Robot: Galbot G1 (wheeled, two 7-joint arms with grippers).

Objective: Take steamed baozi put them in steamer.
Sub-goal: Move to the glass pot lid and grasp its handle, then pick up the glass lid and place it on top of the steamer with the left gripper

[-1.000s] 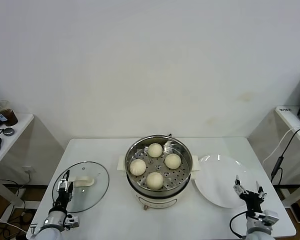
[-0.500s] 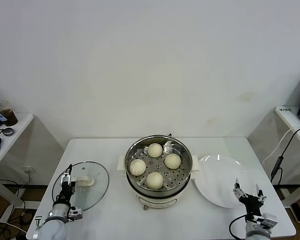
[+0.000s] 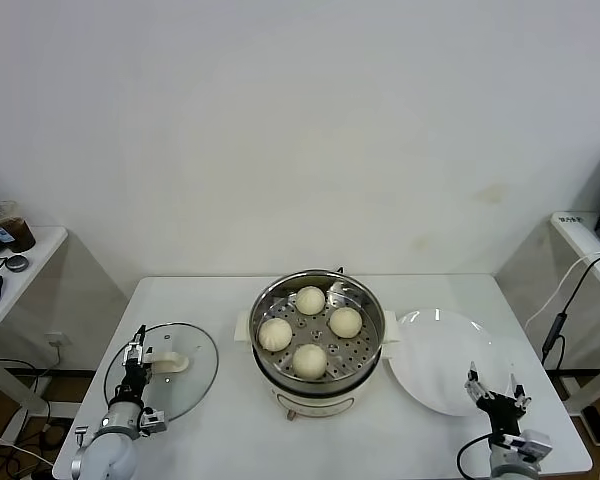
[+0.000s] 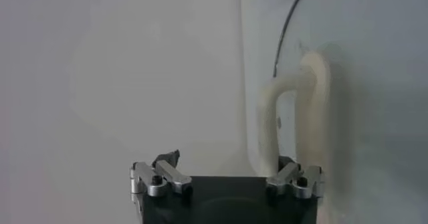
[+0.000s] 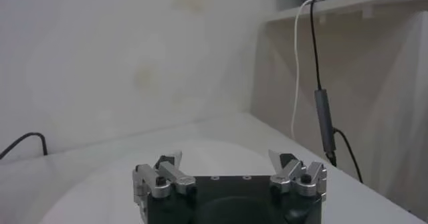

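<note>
four buns (image 3: 310, 331) sit in the steamer (image 3: 317, 343) at centre frame. left gripper (image 3: 135, 361), fingers apart, hovers over the glass lid (image 3: 185, 368) lower left; right gripper (image 3: 497, 391), fingers apart, lower right by the plate (image 3: 438, 352).

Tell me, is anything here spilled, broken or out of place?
Nothing stands out. All four steamed baozi sit neatly in the steamer, the glass lid lies flat beside it, and the white plate holds nothing.
</note>
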